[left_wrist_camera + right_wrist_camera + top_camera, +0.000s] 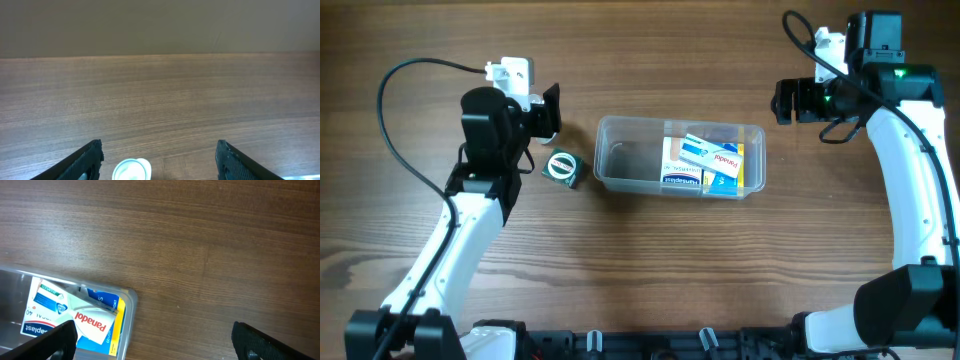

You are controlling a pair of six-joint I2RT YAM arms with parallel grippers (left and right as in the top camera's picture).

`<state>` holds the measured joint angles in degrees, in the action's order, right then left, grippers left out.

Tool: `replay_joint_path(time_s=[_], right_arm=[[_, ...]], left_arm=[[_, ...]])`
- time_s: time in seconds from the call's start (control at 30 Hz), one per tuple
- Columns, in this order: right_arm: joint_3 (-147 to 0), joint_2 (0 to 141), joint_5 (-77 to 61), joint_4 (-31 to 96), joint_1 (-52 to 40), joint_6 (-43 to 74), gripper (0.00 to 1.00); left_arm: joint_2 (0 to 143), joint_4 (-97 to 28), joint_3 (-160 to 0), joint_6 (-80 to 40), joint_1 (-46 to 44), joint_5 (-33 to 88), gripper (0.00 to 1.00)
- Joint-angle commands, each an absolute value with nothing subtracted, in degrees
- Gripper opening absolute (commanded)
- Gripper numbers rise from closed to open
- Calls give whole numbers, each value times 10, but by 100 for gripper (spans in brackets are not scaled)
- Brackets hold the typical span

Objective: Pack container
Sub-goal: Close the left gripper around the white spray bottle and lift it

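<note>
The clear plastic container (620, 150) sits mid-table with several small medicine boxes (705, 162) stacked in its right half; its left half is bare. Its corner shows in the right wrist view (127, 315), with a white Panadol box (90, 322) on top. A small green-and-white item (561, 168) lies on the table left of the container; a separate white bottle's top shows in the left wrist view (131, 170). My left gripper (548, 112) is open and empty above and behind that item. My right gripper (786, 100) is open and empty, to the right of the container.
Brown wooden tabletop (650, 260) all around. A black cable (400, 120) loops at the far left. The arm bases stand at the front edge.
</note>
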<state>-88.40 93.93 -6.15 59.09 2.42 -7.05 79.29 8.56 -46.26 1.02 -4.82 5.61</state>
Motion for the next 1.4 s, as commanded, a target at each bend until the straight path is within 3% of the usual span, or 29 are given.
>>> replay_joint_path(time_s=[0.0, 0.2, 0.63, 0.8, 0.9, 1.2, 1.37], right_arm=[[-886, 932, -58, 589, 22, -60, 100], [-886, 932, -58, 589, 22, -60, 100], [-886, 932, -58, 589, 22, -60, 100], [-886, 932, -58, 589, 22, -60, 100], [-886, 932, -58, 589, 22, -60, 100], [-886, 932, -58, 589, 22, -60, 100], [-886, 932, -58, 589, 22, -60, 100]], left_arm=[[795, 57, -463, 11, -49, 45, 73], [854, 53, -463, 11, -49, 23, 88], [931, 66, -463, 13, -13, 58, 83], [933, 61, -463, 36, -13, 68, 65], [933, 53, -463, 47, -13, 71, 64], [934, 55, -463, 47, -13, 75, 45], [936, 53, -463, 47, -13, 75, 40]])
